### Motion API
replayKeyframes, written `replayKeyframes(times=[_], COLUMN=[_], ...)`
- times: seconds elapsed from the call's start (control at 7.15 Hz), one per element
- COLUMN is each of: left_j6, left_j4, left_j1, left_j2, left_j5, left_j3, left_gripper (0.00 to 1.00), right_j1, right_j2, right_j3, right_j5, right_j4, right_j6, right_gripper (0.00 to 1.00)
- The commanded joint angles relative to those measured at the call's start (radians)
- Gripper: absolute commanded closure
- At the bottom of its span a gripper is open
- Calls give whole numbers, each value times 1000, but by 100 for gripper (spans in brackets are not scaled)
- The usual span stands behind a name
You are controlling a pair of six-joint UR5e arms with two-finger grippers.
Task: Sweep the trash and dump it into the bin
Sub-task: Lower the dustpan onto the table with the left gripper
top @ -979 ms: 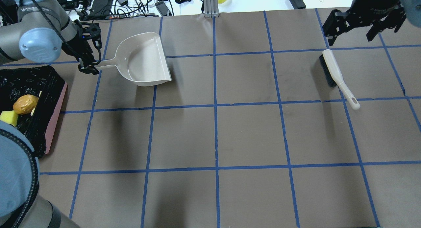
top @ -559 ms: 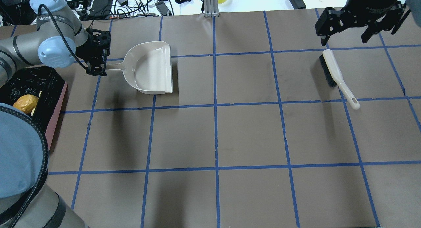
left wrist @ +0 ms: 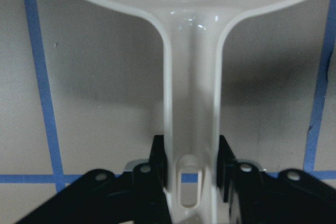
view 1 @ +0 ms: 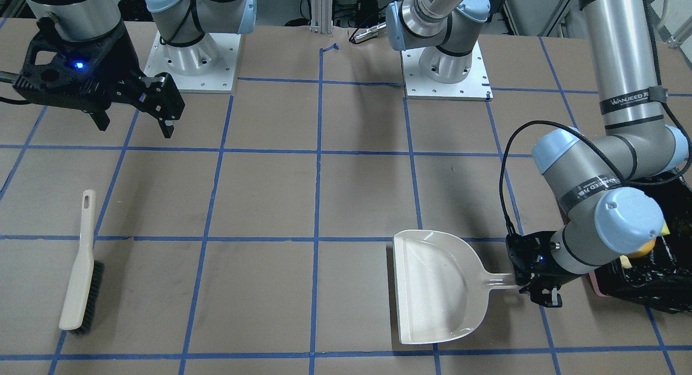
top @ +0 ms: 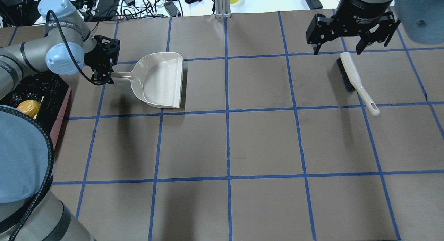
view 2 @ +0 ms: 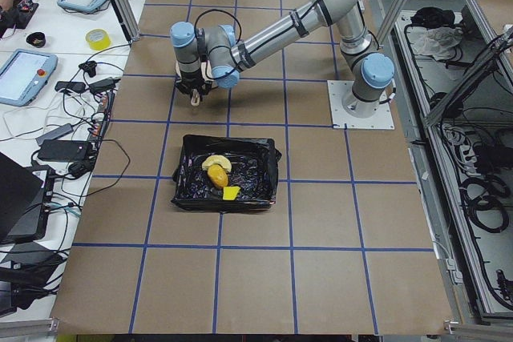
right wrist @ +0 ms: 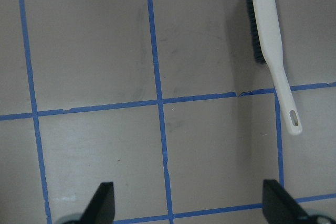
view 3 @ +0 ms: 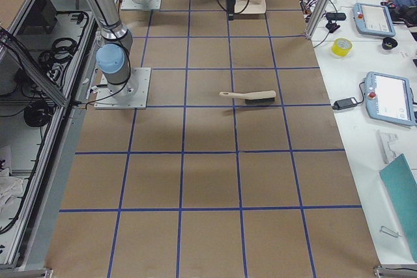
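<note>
The cream dustpan point(top: 161, 79) lies empty and level, low at the table's far left, its mouth facing right. My left gripper point(top: 104, 74) is shut on its handle, and the wrist view shows both fingers clamping the handle end point(left wrist: 191, 163). The pink bin point(view 2: 268, 167), lined with a black bag, holds the golden-brown bun point(view 2: 216, 175), the yellow sponge point(view 2: 231, 193) and the croissant piece point(view 2: 215, 161). The bun also shows in the overhead view point(top: 29, 107). My right gripper point(top: 338, 49) is open and empty, hovering over the far right.
A cream hand brush point(top: 353, 79) with black bristles lies on the table just in front of the right gripper, and it shows in the right wrist view point(right wrist: 270, 40). Cables and devices lie beyond the far table edge point(top: 138, 5). The bin sits at the left edge.
My left gripper has lowered the dustpan toward the table beside the bin. My right gripper has moved left to above the brush's head end.
</note>
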Motion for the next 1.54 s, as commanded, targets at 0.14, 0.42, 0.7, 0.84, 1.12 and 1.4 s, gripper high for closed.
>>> replayKeyframes(times=[0.14,0.42,0.7,0.84,1.12,1.4], left_j6=[-25,-46,-57,-150,-353,-614], left_j4=[-3,-12,-35,-70,-193,-250], left_j1=[0,-2,-20,-61,-116,-162], left_j2=[-5,-3,45,84,174,266], left_j5=[0,-1,-4,-6,-32,-113], left_j3=[-7,-8,-5,8,25,27], left_gripper=[36,30,30,31,32,32], right_j1=[1,3,3,3,3,1], right_j2=[-2,-2,-1,-1,-1,-2], right_j3=[1,1,1,1,1,-1], right_j5=[-1,-1,-1,0,0,0], right_j4=[-1,-2,-5,-8,-9,-9], right_j6=[-2,-4,-5,-5,-5,-7], right_gripper=[0,0,0,0,0,0])
